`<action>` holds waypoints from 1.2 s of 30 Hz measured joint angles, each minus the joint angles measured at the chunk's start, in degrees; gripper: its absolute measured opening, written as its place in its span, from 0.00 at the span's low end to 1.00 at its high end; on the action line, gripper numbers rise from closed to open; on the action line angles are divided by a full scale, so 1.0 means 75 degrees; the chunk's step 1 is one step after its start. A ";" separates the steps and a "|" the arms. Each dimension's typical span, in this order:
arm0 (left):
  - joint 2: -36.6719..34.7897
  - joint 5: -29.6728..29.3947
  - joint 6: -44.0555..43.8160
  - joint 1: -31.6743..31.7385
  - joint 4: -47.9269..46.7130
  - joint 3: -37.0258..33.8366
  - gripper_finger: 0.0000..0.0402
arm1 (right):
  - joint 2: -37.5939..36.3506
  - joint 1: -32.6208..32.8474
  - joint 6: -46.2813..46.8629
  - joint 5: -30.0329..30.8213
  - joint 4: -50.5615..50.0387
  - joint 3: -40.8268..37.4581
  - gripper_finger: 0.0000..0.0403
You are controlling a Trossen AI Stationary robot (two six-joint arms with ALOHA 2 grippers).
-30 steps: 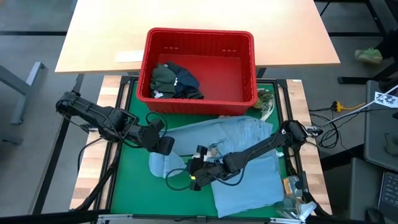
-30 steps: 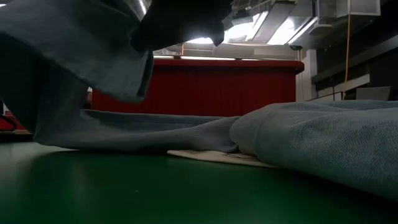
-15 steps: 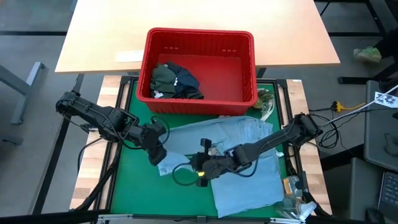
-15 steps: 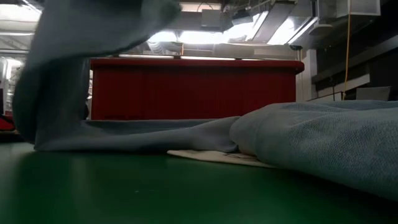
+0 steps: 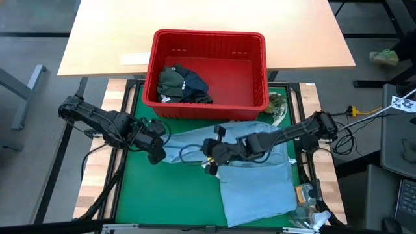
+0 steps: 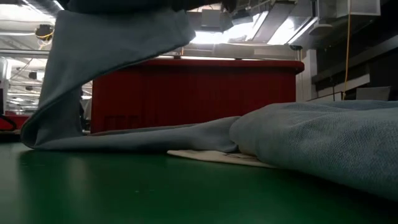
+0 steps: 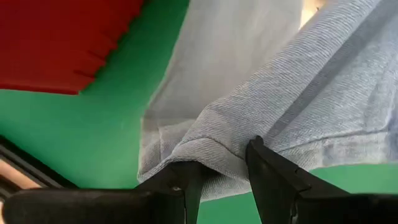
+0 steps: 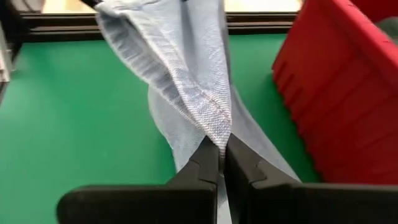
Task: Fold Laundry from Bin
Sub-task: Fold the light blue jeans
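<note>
Pinching a raised fold of the light blue shirt [image 8: 205, 112], the right gripper [image 5: 209, 155] had its fingers pressed tight together on the cloth, just in front of the red bin [image 5: 211, 40] and near the middle of its front wall. Hanging from that pinch, the fabric fell in a loose tent onto the green mat [image 5: 188, 205], which suggested a woven denim with enough body to hold a fold. The left gripper [image 5: 156, 155] sat near the bin's front left corner; its fingers [image 7: 273, 180] stood partly apart around a hemmed edge of the same shirt, and whether they truly held it could not be told from the wrist view. Hems and seams looked like the safest places to take hold, since the doubled cloth there would slip less than a single layer. Most of the shirt lay flat and spread on the mat in front of the bin's right half, its long axis running away from the bin toward the table's front edge, while a narrower part stretched sideways along the bin's front wall between the two grippers. A dark olive garment [image 5: 170, 79] and navy shorts [image 5: 195, 84] remained bunched inside the bin, against its left wall
</note>
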 joint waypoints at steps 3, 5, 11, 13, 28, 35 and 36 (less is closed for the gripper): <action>0.0000 -0.0036 -0.0014 -0.0133 -0.0110 0.0000 0.29 | -0.0035 -0.0261 0.0152 -0.0073 -0.0139 0.0000 0.02; 0.0001 -0.0071 -0.0066 -0.0323 -0.0266 0.0000 0.29 | -0.0045 -0.0405 0.0174 -0.0140 -0.0171 0.0001 0.02; -0.0023 -0.0124 -0.0765 -0.0906 -0.1112 -0.0089 0.29 | -0.0080 -0.0683 0.0247 -0.0139 -0.0375 0.0006 0.02; -0.0056 -0.0160 -0.1029 -0.1074 -0.1164 -0.0163 0.29 | -0.0099 -0.0770 0.0492 -0.0112 -0.0569 0.0006 0.02; -0.0023 -0.0657 -0.3034 -0.2308 0.2264 -0.2941 0.28 | -0.0094 -0.0820 0.0929 -0.0072 -0.1279 0.0006 0.02; -0.0020 -0.0805 -0.3759 -0.2303 0.3491 -0.4355 0.28 | -0.0089 -0.0820 0.0925 -0.0179 -0.1280 0.0006 0.02; -0.0020 -0.0844 -0.3899 -0.2281 0.3491 -0.4484 0.28 | -0.0089 -0.0820 0.0923 -0.0253 -0.1282 0.0006 0.02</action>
